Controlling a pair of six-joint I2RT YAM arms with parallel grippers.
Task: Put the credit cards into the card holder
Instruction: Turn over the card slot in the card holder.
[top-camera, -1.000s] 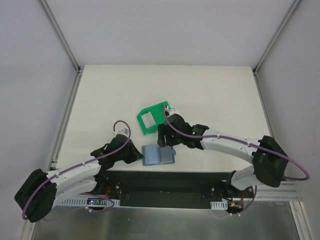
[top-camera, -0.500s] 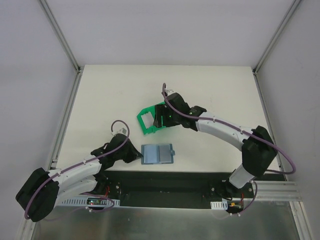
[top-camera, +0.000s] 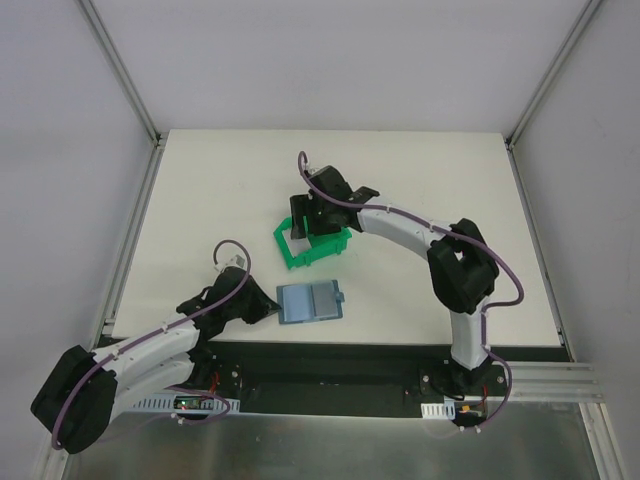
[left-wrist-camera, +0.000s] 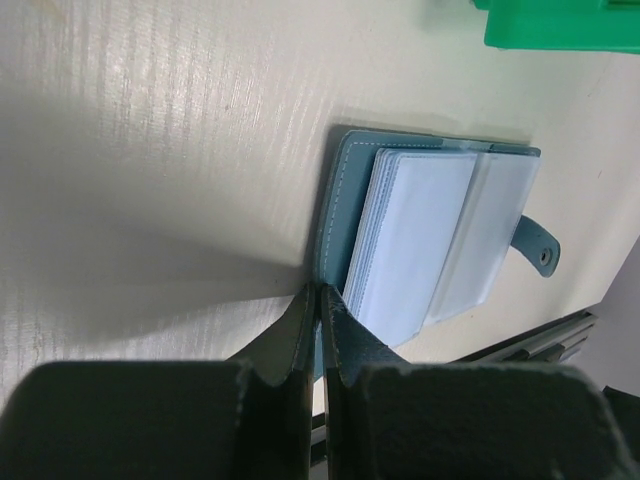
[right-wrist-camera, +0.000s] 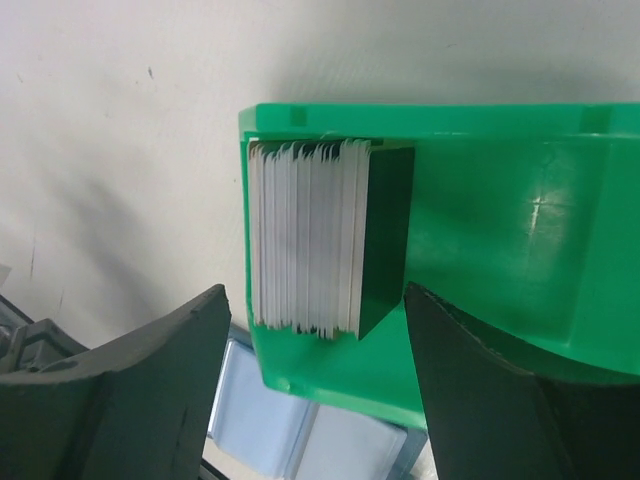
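The left end effector (left-wrist-camera: 318, 305) clamped the holder's (left-wrist-camera: 440, 240) edge; the right end effector (right-wrist-camera: 315, 300), spread wide, hung over cards (right-wrist-camera: 305, 235) in the bin (right-wrist-camera: 500, 220), 12 o'clock of the holder.

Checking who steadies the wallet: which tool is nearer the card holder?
Left. The left tool is shut on the card holder at its edge; the right tool hangs open over the credit cards in the green bin, apart from the holder.
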